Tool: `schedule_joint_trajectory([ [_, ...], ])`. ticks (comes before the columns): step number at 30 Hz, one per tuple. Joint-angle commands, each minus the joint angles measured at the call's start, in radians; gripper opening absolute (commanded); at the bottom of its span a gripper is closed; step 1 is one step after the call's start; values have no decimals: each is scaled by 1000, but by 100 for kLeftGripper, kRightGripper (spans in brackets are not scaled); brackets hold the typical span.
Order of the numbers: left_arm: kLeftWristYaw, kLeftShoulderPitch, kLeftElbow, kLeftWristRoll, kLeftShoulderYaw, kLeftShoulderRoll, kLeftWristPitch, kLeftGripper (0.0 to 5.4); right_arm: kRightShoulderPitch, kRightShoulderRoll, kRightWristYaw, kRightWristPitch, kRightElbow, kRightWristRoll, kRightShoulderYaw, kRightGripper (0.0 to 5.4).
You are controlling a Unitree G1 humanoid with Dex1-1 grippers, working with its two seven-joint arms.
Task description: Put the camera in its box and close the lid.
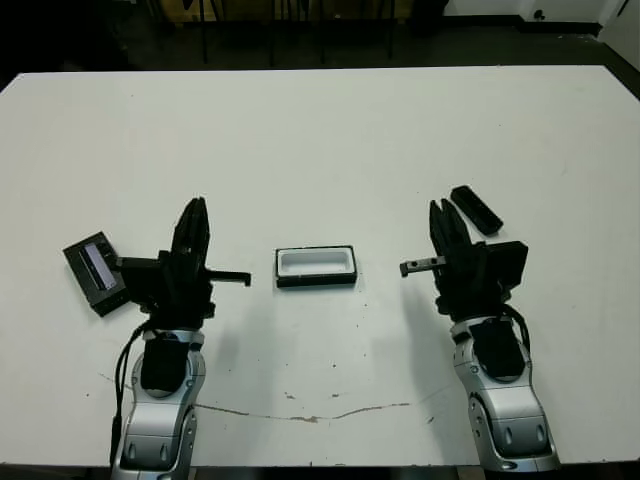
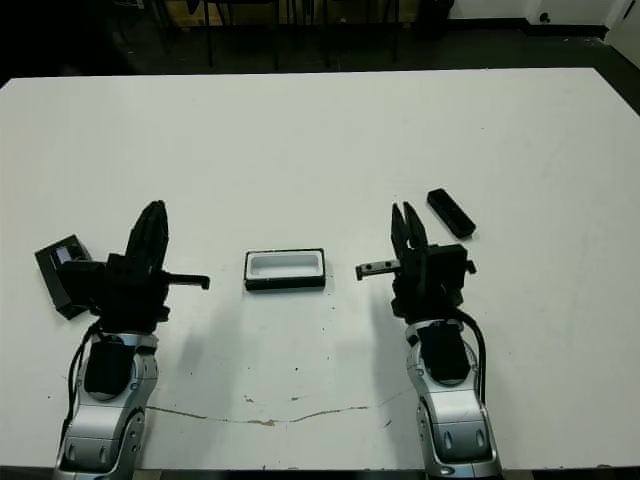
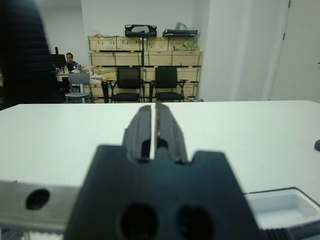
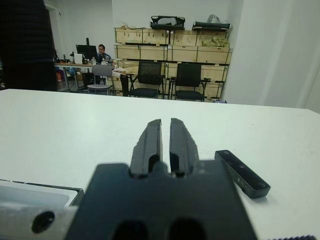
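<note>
Lying flat near the tabletop's left edge — the lid, pale stripe facing up. Just beside it, hovering with fingers pressed together on nothing, the left gripper. Sitting open between the two arms, toward the front edge at mid-width, the box, white lining showing. Hanging right of it, jaws likewise clenched and empty, the right gripper. Resting just beyond that gripper, toward the right edge — the camera, slanting.
</note>
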Motion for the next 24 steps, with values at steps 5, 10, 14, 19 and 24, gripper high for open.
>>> schedule_joint_trajectory([
  [5, 4, 12, 8, 5, -1, 3, 16, 1, 11, -8, 1, 8, 11, -2, -1, 0],
  [10, 2, 13, 7, -1, -1, 1, 19, 1, 12, -14, 13, 20, 4, 13, -5, 0],
  [14, 2, 11, 8, 2, -1, 4, 19, 1, 6, -48, 39, 27, -41, 29, -32, 0],
  [19, 1, 12, 5, -1, 1, 4, 19, 1, -45, -157, 104, 61, -88, 84, -146, 0],
  [24, 2, 9, 7, 3, -2, 2, 22, 1, -152, -314, 184, 219, -70, 158, -262, 0],
])
